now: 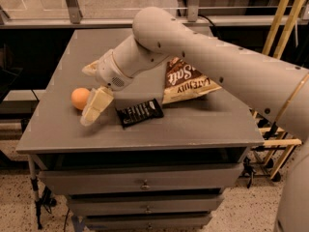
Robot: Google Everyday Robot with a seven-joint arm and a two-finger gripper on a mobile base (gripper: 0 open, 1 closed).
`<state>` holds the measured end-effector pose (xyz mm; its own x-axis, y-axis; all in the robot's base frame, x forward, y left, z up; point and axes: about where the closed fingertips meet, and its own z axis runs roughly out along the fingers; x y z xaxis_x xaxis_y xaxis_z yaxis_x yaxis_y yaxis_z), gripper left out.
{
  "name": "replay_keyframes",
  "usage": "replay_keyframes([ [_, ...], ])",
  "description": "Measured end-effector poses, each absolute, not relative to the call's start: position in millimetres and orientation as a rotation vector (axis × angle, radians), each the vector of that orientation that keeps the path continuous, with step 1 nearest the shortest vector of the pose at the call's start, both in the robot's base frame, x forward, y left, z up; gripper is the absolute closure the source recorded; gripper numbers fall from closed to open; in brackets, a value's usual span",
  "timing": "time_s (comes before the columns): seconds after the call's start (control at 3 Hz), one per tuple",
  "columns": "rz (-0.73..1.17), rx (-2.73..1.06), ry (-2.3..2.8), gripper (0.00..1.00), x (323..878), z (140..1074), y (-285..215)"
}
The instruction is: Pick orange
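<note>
On the table's left side: the orange (78, 98) lay on the grey table (193, 124), near its left edge.
Gripper: the gripper (88, 94) hung low at the fruit, its cream fingers (98, 104) spread apart, one farther back, one just right of the orange.
Contact: touching or not, I could not tell.
Candy bar: the dark candy bar (140, 112) lay flat beside the nearer finger.
Chip bag: the chip bag (186, 81) sat behind it, partly under the arm (203, 52).
</note>
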<state>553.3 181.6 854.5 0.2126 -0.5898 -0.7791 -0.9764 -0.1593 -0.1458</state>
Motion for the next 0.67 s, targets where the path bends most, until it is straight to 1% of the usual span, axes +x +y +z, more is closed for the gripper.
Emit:
replay_keyframes([
  [0.33, 0.762, -1.837, 1.456, 0.00, 556.7, 849.7, 182.0],
  [0.67, 0.765, -1.835, 1.462, 0.18, 559.1, 844.7, 180.9],
])
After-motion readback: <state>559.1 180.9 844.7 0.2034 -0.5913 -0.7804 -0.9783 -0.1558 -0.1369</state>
